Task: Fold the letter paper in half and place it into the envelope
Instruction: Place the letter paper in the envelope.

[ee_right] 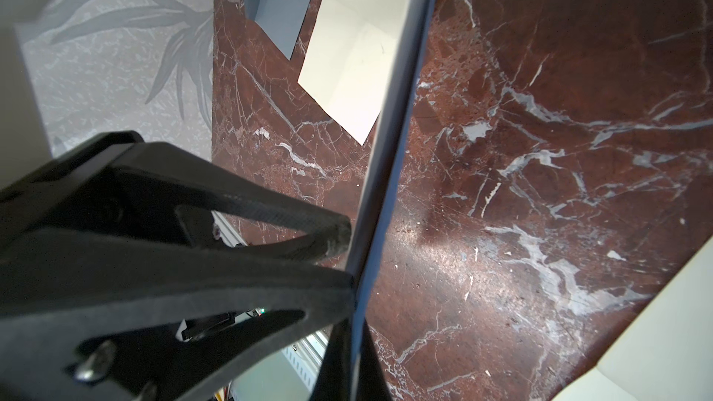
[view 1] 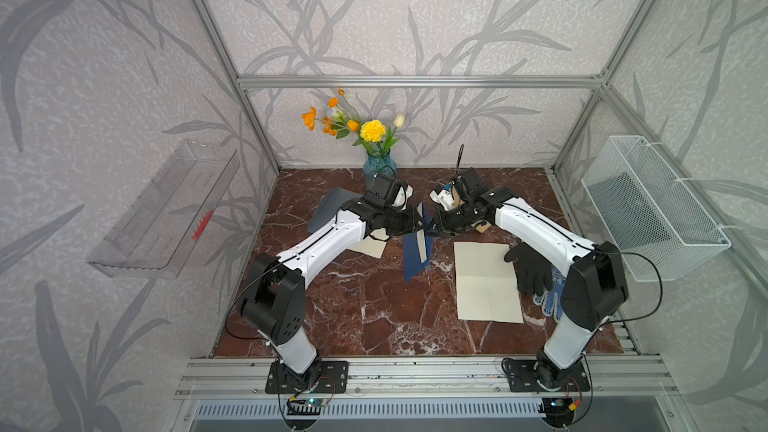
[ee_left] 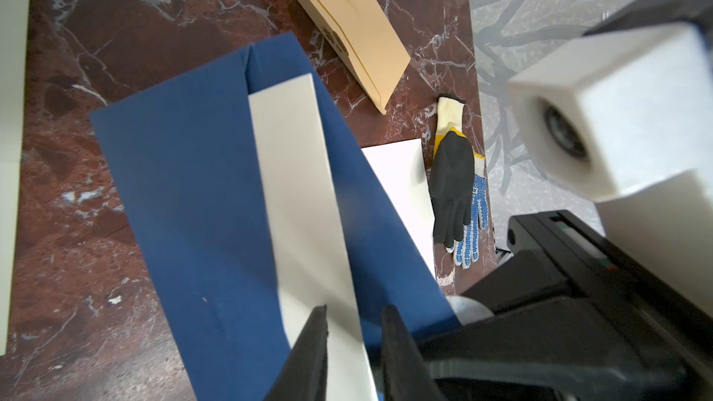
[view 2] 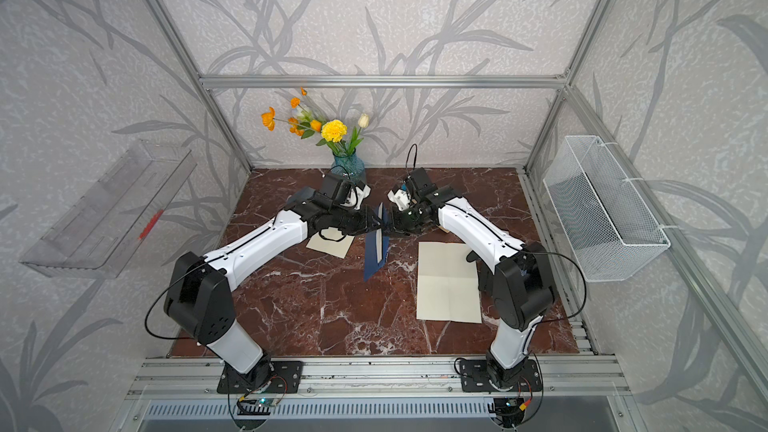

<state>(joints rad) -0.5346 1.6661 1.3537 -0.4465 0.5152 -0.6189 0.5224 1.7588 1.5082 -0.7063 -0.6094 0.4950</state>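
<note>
right pincer (ee_right: 345,260): fully closed, clamped on the edge of the envelope (view 1: 413,261), which shows edge-on in its wrist view
left pincer (ee_left: 355,312): narrow gap, fingers (ee_left: 316,341) a little apart, with the cream of the letter paper (ee_left: 297,187) showing through the gap; can't tell if the pads actually touch it
envelope hangs between the two pincers mid-scene in both top views, upper end at the pincers, length running down toward the near side of the desk (view 1: 353,309); can't tell whether its low corner touches the desk
letter paper is partway in the envelope: a long cream strip shows between the two blue panels
other containers: vase (view 1: 377,166) at the back wall holds orange and yellow flowers; clear tray (view 1: 166,209) on the left wall has a small red thing (view 1: 203,224) in it; wire basket (view 1: 652,205) hangs on the right wall
on the desk: big cross-creased cream sheet (view 1: 486,280) right of the envelope, black glove (view 1: 530,270) at its right edge, lying on a blue-dotted glove (view 1: 550,299); tan envelope (ee_left: 347,21) flat near the right arm; grey envelope (view 1: 332,205) and another cream sheet (view 1: 370,248) partly under the left arm
</note>
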